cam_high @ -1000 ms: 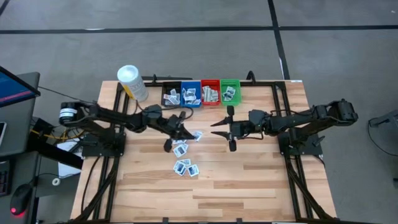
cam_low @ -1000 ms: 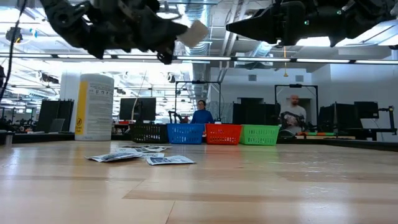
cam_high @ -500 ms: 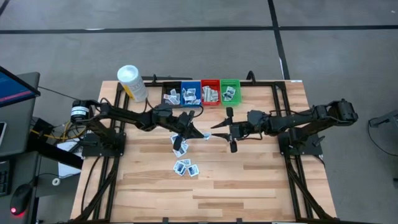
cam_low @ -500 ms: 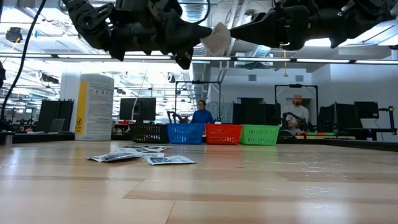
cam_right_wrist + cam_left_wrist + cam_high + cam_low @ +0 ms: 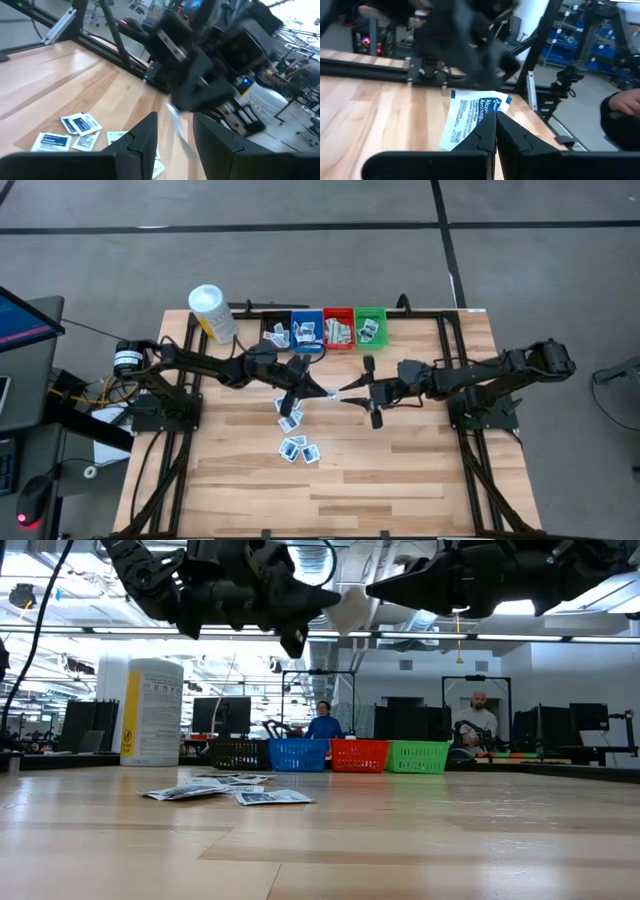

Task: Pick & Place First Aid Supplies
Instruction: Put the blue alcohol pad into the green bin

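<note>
One first aid packet (image 5: 472, 117), white with blue print, hangs high above the table between my two grippers (image 5: 350, 608). My left gripper (image 5: 496, 116) is shut on it and reaches level from the table's left (image 5: 318, 390). My right gripper (image 5: 175, 117) faces it from the right (image 5: 352, 390), open. Its fingers stand on either side of the packet's free end (image 5: 176, 122), which shows edge-on with a gap on each side. Several more packets (image 5: 297, 435) lie flat on the table below. My left gripper pinches the packet's near end (image 5: 479, 131) between its two fingers. The fingers lie level and point toward the table's right. The packet sticks out past the fingertips, lifted clear of the table.
Black (image 5: 275, 334), blue (image 5: 305, 332), red (image 5: 338, 330) and green (image 5: 369, 328) bins stand in a row at the far edge, with packets in them. A white and yellow container (image 5: 213, 312) stands at the far left. People show in the room beyond the table.
My left gripper has carried the packet toward the table's right, up to my right gripper, and has rolled a little. The packet now stands between the right gripper's fingers. My right gripper has kept still and open.
</note>
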Motion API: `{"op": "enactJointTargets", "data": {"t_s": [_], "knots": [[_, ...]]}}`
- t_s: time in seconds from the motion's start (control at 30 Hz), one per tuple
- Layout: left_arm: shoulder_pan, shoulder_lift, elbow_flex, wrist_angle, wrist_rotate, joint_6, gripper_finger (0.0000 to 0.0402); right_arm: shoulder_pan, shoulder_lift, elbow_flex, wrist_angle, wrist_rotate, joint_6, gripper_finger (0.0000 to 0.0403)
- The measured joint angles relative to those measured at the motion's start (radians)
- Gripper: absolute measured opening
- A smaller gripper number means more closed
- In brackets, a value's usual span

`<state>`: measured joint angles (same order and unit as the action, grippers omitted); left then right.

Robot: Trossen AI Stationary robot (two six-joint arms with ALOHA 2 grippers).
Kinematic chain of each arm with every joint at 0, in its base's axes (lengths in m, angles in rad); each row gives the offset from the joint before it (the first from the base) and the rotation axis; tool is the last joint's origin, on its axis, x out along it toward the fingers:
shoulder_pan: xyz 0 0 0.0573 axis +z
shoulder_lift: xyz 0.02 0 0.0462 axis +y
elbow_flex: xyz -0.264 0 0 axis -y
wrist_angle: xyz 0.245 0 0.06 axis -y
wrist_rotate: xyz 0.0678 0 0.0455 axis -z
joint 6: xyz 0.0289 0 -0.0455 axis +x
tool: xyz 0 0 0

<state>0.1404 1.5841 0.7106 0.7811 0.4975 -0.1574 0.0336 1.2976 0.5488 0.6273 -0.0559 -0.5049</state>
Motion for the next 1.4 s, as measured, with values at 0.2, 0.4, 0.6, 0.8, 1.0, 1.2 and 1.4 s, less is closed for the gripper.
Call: {"op": "enactJointTargets", "data": {"t_s": [0.2,0.4,0.6,0.8,1.0,1.2,1.4], "knots": [[0.025,0.0,-0.007,-0.021,-0.023,-0.004,0.0008,0.02,0.0,0.0,0.0,-0.001,-0.002,0.0118],[0.006,0.0,-0.007,-0.016,-0.022,-0.004,0.0008,0.002,0.0,0.0,0.0,-0.001,-0.001,0.0118],[-0.022,0.0,0.008,-0.009,-0.031,-0.005,0.0008,-0.004,0.0,0.0,-0.007,0.0,0.0,0.0118],[-0.03,-0.002,0.029,-0.002,-0.039,-0.005,0.0008,-0.004,0.0,0.0,-0.007,0.0,0.0,0.0118],[-0.03,-0.002,0.03,0.005,-0.041,-0.005,0.0008,-0.004,0.0,0.0,-0.012,0.002,-0.001,0.0106],[-0.03,-0.002,0.03,0.006,-0.061,-0.005,0.0008,-0.02,0.0,0.0,-0.021,0.035,-0.036,0.0013],[-0.03,-0.002,0.03,0.009,-0.068,-0.005,0.0008,-0.021,0.0,0.0,-0.022,0.064,-0.044,0.0002]]}}
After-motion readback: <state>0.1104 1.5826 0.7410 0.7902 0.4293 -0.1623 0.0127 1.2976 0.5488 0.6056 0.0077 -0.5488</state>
